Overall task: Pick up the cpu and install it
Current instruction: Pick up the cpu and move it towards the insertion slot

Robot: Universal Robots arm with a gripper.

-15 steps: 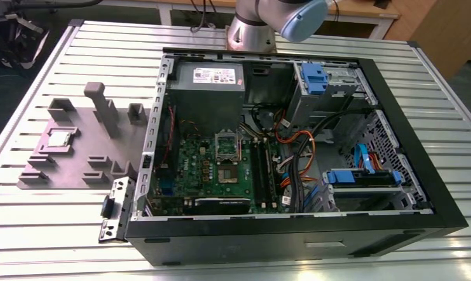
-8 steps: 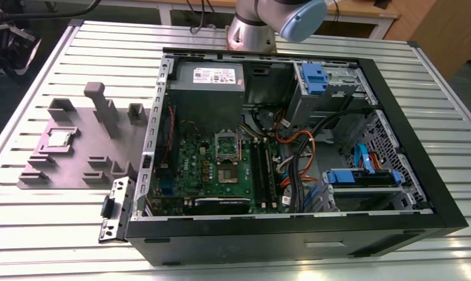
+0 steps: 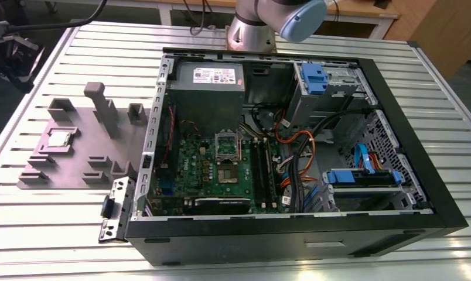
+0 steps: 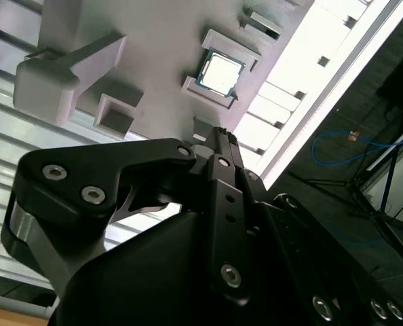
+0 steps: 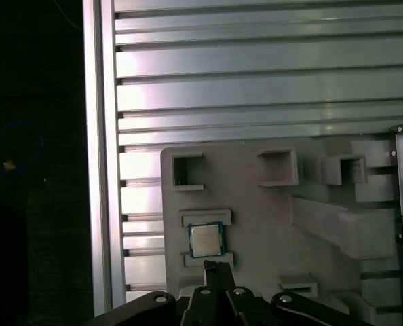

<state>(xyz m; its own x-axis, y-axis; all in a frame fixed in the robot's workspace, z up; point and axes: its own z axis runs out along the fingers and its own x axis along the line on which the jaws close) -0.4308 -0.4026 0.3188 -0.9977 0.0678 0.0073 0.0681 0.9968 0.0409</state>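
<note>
The cpu [image 3: 60, 138] [image 5: 206, 240] lies flat in a square recess of the grey holder tray [image 3: 79, 161]. The tray rests on the slatted bench [image 3: 64, 225] beside the open computer case [image 3: 427, 196]. The tool [image 5: 217, 267] hangs over the tray, clear of the cpu, clenched on nothing.

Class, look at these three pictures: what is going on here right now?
A robot arm is working beside an open computer case on a slatted metal table. The cpu lies in its pocket on the grey holder tray, on the exterior view's left of the case, not yet picked up. In both wrist views the gripper hangs near the cpu, shut and holding nothing.
</note>
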